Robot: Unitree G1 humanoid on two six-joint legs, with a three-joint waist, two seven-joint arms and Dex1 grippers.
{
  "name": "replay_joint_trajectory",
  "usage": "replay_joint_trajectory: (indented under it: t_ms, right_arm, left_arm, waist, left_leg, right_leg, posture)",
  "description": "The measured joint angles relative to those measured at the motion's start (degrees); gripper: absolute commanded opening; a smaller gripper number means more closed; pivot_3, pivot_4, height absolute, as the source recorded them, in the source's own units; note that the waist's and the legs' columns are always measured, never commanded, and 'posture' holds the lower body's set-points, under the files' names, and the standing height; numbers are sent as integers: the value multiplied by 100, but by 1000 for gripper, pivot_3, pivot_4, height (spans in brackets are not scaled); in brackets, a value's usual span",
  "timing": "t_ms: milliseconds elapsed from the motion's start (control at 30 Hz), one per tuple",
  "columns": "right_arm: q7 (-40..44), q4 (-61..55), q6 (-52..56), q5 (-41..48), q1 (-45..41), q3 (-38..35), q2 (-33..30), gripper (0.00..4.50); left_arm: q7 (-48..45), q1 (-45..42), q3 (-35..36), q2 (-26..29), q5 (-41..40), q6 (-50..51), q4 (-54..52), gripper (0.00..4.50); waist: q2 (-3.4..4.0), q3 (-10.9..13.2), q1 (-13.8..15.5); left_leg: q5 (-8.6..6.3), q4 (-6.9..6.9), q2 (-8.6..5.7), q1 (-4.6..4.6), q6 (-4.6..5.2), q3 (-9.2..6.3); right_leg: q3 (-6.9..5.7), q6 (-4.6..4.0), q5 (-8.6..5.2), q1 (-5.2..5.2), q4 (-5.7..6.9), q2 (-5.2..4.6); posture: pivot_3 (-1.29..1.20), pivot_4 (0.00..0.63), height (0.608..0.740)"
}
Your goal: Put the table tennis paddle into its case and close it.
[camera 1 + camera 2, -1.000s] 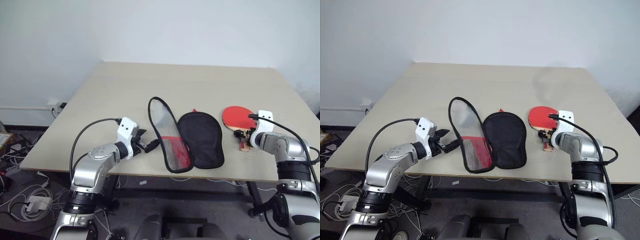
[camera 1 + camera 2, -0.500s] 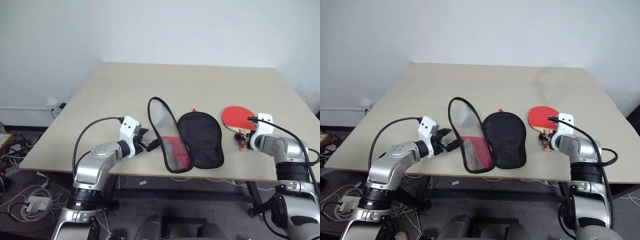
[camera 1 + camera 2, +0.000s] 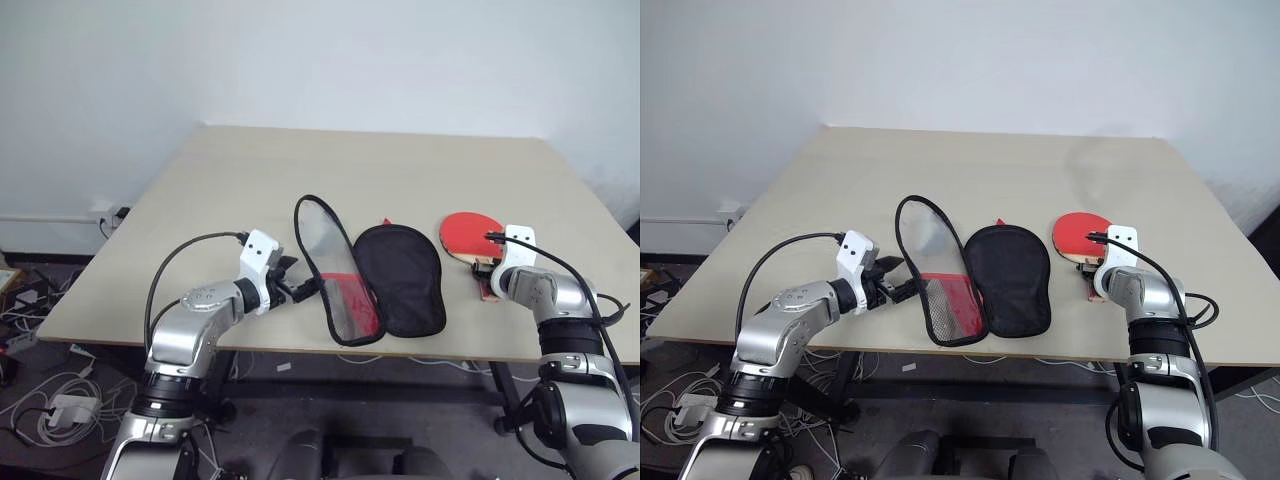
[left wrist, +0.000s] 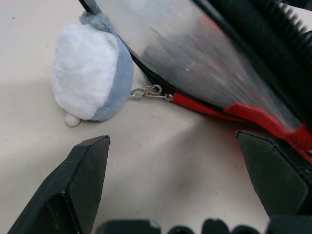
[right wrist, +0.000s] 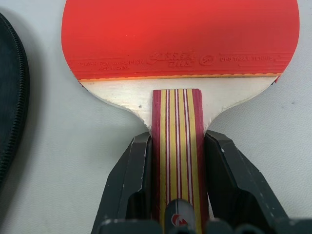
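The table tennis paddle [image 5: 180, 34] lies flat on the table, red rubber face up, at the right [image 3: 468, 232]. Its striped wooden handle [image 5: 176, 122] sits between the fingers of my right gripper [image 5: 177, 138], which is shut on it from both sides. The case [image 3: 400, 275] lies unzipped and spread open at the table's middle, with a black half and a raised silvery-lined flap [image 3: 325, 240]. My left gripper [image 3: 303, 290] hangs open just left of the case's red front edge [image 4: 253, 114], touching nothing.
A small white and grey plush charm [image 4: 90, 73] is clipped to the case's zipper and lies on the table in front of the left gripper. The beige table [image 3: 250, 170] ends close behind both wrists. Cables lie on the floor to the left.
My right gripper has closed on the paddle's handle. The left arm and the case have not moved.
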Motion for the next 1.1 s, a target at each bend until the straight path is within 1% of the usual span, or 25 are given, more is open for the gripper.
replay_joint_trajectory:
  t_ms: [100,167,267,367,433,567,667,767,833,967,1100]
  right_arm:
    - [75,-185,102,-1,94,4,-145,1164]
    - [161,-594,380,37,217,-15,-294,1164]
    - [285,-1599,1111,260,372,-147,-487,1164]
    - [251,-2668,1922,496,389,-440,-430,1164]
    - [133,-3271,2399,573,388,-582,-195,1164]
    - [-192,-4112,3312,602,392,-704,768,1164]
    - [-414,-4614,3769,568,445,-659,1518,1164]
    - [-572,-5026,3942,561,678,-513,2063,1164]
    - [-652,-5199,3942,548,861,-437,2238,1164]
    - [-776,-5320,3942,448,1243,-322,2303,1164]
    - [-851,-5351,3865,309,1353,-221,2428,1164]
  left_arm:
    - [1,-17,-2,-12,4,-2,50,4500]
    - [3,-20,-9,-25,6,-3,73,4500]
    - [5,-21,-13,-51,6,-5,89,4500]
    - [-20,-26,-46,-68,7,-8,137,4500]
    - [-44,-27,-83,-68,11,-16,186,4500]
    - [-59,-66,-182,-109,21,-39,333,4500]
    - [-81,-137,-193,-110,44,-82,409,4500]
    - [-116,-210,-220,-117,103,-127,494,4500]
    - [-146,-223,-233,-119,111,-155,523,4500]
    - [-187,-233,-241,-124,124,-170,576,4500]
    - [-213,-297,-246,-157,130,-178,584,4500]
  waist:
    - [11,3,24]
    - [18,4,31]
    - [25,2,26]
    - [26,1,12]
    - [26,1,16]
    - [26,1,27]
    - [26,1,46]
    - [24,0,46]
    - [24,0,47]
    - [24,0,30]
    - [23,-1,30]
  left_leg:
    - [1,-6,-6,-3,2,1]
    - [1,-9,-5,-11,2,1]
    - [4,-10,-2,-20,-1,3]
    - [5,-11,5,-19,-3,4]
    - [5,-11,6,-19,-3,3]
    - [5,-11,4,-24,-2,8]
    - [6,-8,1,-39,-2,20]
    - [6,-8,1,-39,-2,29]
    - [6,-8,2,-39,-3,30]
    - [7,-11,7,-39,-9,36]
    - [11,-16,13,-37,-15,36]
  right_leg:
    - [1,0,0,-6,-1,-7]
    - [3,0,0,-12,-2,-7]
    - [5,0,0,-12,4,-5]
    - [7,0,0,-14,9,0]
    - [6,0,0,-14,9,1]
    - [6,0,0,-31,22,-2]
    - [1,0,0,-72,51,-11]
    - [-1,0,0,-78,54,-13]
    - [-5,0,0,-80,54,-13]
    - [-5,0,0,-88,56,-12]
    - [-6,0,0,-91,58,-6]
  posture:
    - [0,0,715]
    - [0,0,715]
    - [0,0,715]
    - [0,0,715]
    - [0,0,715]
    - [0,0,715]
    - [0,0,715]
    - [0,0,715]
    - [0,0,715]
    - [0,0,715]
    - [0,0,715]
